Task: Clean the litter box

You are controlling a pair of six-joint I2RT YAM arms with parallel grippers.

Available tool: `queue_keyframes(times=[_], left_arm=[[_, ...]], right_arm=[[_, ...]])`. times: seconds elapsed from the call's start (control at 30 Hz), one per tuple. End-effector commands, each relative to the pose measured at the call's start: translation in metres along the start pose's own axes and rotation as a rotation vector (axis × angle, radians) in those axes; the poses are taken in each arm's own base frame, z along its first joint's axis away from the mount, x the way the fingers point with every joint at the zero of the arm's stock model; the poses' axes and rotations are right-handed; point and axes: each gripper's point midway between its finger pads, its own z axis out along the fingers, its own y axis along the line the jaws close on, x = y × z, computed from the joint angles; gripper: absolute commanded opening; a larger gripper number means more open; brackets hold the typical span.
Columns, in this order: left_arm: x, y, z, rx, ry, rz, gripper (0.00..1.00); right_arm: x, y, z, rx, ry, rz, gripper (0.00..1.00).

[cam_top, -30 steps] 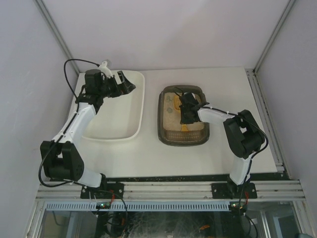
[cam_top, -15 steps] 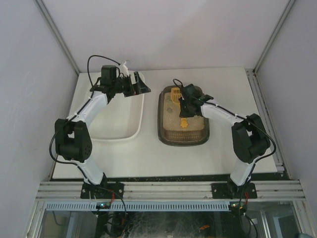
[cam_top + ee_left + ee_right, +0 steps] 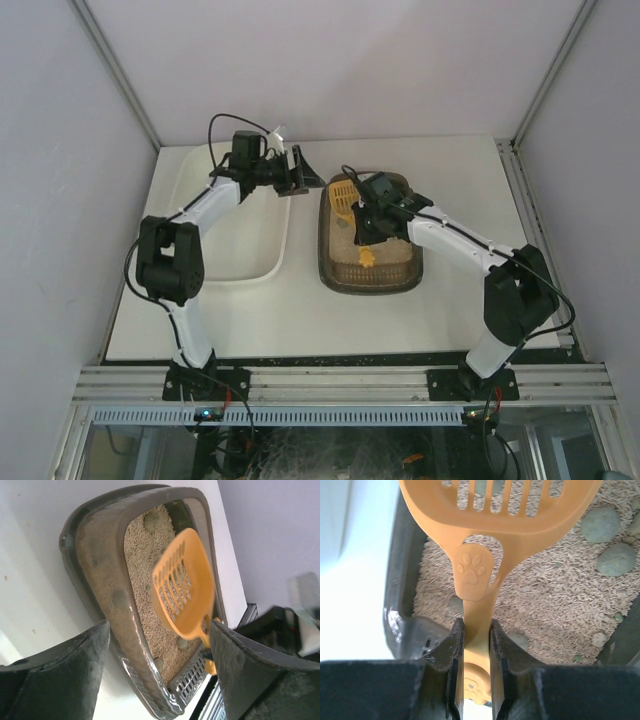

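White tabletop (image 3: pixel 450 170) mid-frame: my right claw (image 3: pixel 475 630) clenches the light, stiff scoop (image 3: pixel 472 575) by its handle; my left claw (image 3: pixel 159 630) gapes. I judge the litter box (image 3: pixel 97 565) sand-heavy, rigid; reach for its rim.

Cropped by the top edge in the right wrist view: slotted head of the orange scoop (image 3: pixel 475 575), handle partly buried between fingers of the right gripper (image 3: pixel 474 628). Masked from above by that gripper: middle of the litter box (image 3: pixel 370 286). Blurred beyond reading at the right of the left wrist view: dark shape (image 3: pixel 277 622).
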Motion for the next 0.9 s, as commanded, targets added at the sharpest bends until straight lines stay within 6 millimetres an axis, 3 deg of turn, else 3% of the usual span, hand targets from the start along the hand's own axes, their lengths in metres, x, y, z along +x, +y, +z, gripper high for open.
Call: queue_keyframes(times=[0.0,0.27,0.47,0.8,0.87], left_arm=[[-0.013,-0.023,0.011,0.063,-0.003,0.037,0.82],[-0.017,-0.017,0.023,0.031,-0.008,0.045,0.81],[-0.013,-0.019,0.029,0.045,0.010,0.038,0.68],[0.011,-0.018,0.041,0.052,0.079,0.051,0.60],[0.012,-0.019,0.042,0.056,0.083,0.055,0.50]], right_arm=[[-0.024,0.024,-0.031,-0.057,-0.107,-0.049,0.00],[-0.022,0.040,-0.040,-0.096,-0.112,-0.071,0.00],[-0.022,0.044,-0.039,-0.096,-0.117,-0.077,0.00],[-0.028,0.048,-0.046,-0.117,-0.144,-0.073,0.00],[-0.027,0.048,-0.047,-0.120,-0.142,-0.070,0.00]])
